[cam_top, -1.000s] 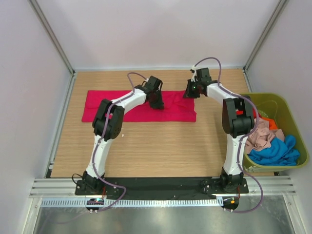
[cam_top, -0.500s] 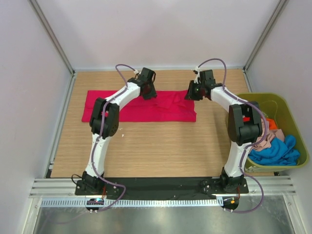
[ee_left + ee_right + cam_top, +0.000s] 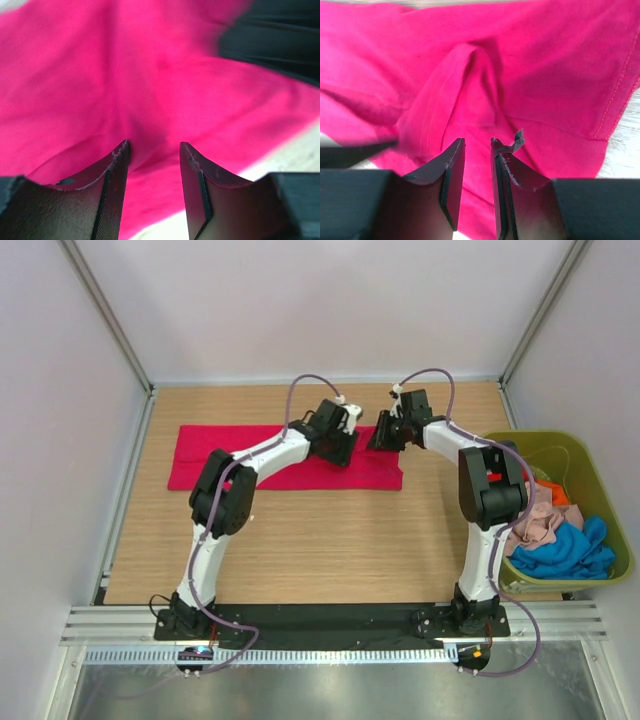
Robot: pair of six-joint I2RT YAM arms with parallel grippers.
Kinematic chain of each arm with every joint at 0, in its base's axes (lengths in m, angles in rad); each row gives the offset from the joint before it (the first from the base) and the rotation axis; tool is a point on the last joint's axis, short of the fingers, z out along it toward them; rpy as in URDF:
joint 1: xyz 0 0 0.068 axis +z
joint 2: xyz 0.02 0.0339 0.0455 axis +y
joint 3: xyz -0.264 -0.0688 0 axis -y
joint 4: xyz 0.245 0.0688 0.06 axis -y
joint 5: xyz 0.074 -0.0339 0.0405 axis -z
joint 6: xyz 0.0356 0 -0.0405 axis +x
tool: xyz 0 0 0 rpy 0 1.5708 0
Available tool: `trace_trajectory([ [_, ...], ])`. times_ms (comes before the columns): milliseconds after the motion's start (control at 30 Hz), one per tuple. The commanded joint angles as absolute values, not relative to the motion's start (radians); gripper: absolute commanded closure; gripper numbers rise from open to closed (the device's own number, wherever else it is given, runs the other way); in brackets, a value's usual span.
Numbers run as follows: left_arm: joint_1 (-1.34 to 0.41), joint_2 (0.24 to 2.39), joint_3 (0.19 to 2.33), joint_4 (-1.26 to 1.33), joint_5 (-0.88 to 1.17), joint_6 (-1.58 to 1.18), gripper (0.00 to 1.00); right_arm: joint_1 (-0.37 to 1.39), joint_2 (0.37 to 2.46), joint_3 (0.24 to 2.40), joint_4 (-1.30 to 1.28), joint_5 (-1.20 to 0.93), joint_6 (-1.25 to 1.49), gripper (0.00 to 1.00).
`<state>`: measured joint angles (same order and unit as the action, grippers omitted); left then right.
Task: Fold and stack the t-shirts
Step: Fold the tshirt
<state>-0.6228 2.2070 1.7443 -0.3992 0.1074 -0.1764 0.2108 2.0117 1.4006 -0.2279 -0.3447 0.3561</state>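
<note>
The crimson-red t-shirt [image 3: 260, 465] lies as a long folded strip across the far part of the table. My left gripper [image 3: 341, 443] hovers over its right part, and in the left wrist view its jaws [image 3: 152, 147] stand open with only the red cloth [image 3: 125, 75] beneath them. My right gripper [image 3: 383, 436] is at the strip's right end, close to the left one. In the right wrist view its jaws [image 3: 476, 142] are narrowly open just in front of a raised ridge of the cloth [image 3: 465, 65]. Beige-pink [image 3: 535, 520], blue [image 3: 565, 550] and orange-red [image 3: 560, 495] shirts lie crumpled in the tub.
The olive-green tub [image 3: 590, 455] stands at the right edge of the table. White walls and metal frame posts enclose the table on three sides. Bare wood [image 3: 330, 540] lies between the red shirt and the arm bases.
My left gripper has moved right along the red shirt, toward my right gripper. My right gripper has shifted slightly left and nearer. The shirt's outline looks unchanged.
</note>
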Motion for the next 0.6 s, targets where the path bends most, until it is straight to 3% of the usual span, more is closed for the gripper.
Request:
trace_trajectory([
  [0,-0.673,2.138,1.735,-0.345,0.032,0.041,0.53,0.215,2.032,1.436,-0.155,-0.357,0.416,0.66],
  [233,-0.721,2.157,1.724,-0.308,-0.165,0.140,0.53,0.213,2.074,1.459,-0.138,-0.350,0.426,0.65],
  [567,-0.721,2.174,1.703,-0.276,-0.118,0.207,0.53,0.213,2.085,1.456,-0.092,-0.357,0.437,0.67],
])
